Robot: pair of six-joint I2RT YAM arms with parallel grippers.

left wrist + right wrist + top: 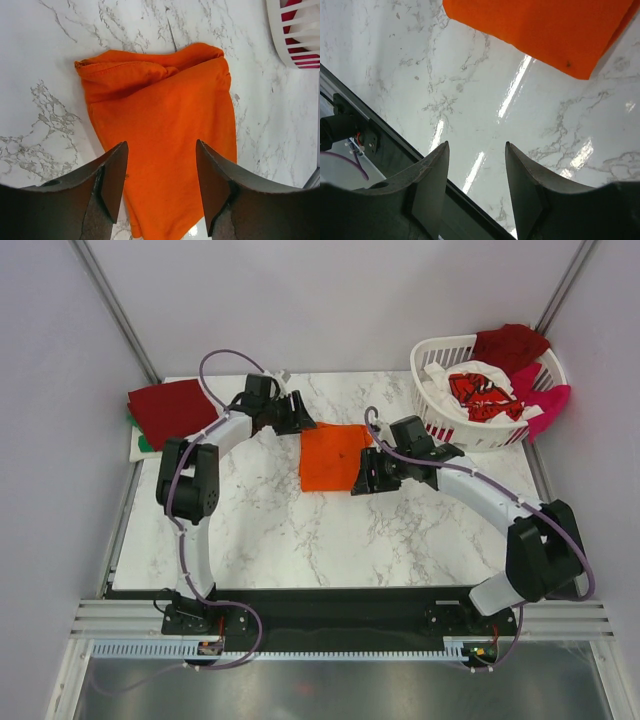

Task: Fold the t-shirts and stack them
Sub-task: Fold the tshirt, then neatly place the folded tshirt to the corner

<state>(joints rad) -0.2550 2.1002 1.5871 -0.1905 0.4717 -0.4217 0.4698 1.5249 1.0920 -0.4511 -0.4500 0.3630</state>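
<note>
A folded bright orange t-shirt point(332, 456) lies on the marble table at centre; it fills the left wrist view point(160, 130) and its edge shows in the right wrist view point(545, 30). A folded dark red shirt point(168, 408) lies at the far left on a green one point(145, 444). A white shirt with red print point(478, 392), another dark red one point(510, 344) and a magenta one point(548, 400) are in the basket. My left gripper point(303, 420) is open and empty above the orange shirt's far left edge. My right gripper point(360, 480) is open and empty at its near right corner.
The white slatted laundry basket point(440, 420) stands at the back right, its rim also in the left wrist view point(295, 40). The table's dark front edge point(385, 135) shows in the right wrist view. Grey walls close in the back and sides.
</note>
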